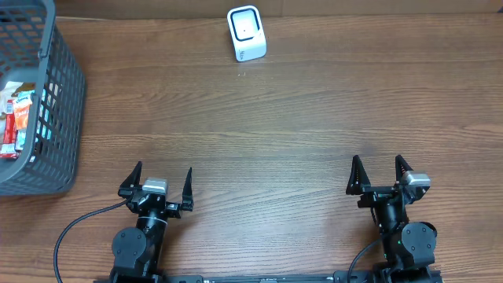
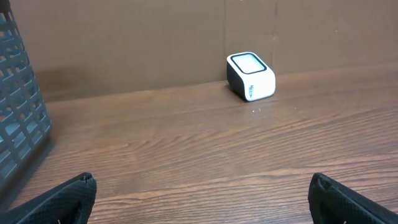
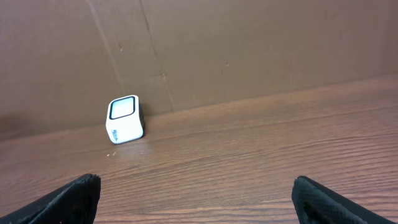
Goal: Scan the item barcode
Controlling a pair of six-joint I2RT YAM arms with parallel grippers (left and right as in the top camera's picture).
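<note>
item packets, red, orange and teal, lie inside the grey mesh basket, which stands well to the left of the white scanner and closer to the arms' side of the wooden table than the scanner is. the scanner sits at the far edge of the table, against a brown board wall, with its dark-rimmed window facing up. the left claw is well short of the scanner and to its left, fingers spread wide with nothing between them; the basket with the packets is beside it on its outer side, clearly apart from it. the right claw is well short of the scanner and to its right, also spread wide and holding nothing. neither claw touches the packets, the basket or the scanner. what is printed on the packets is too small to tell.
</note>
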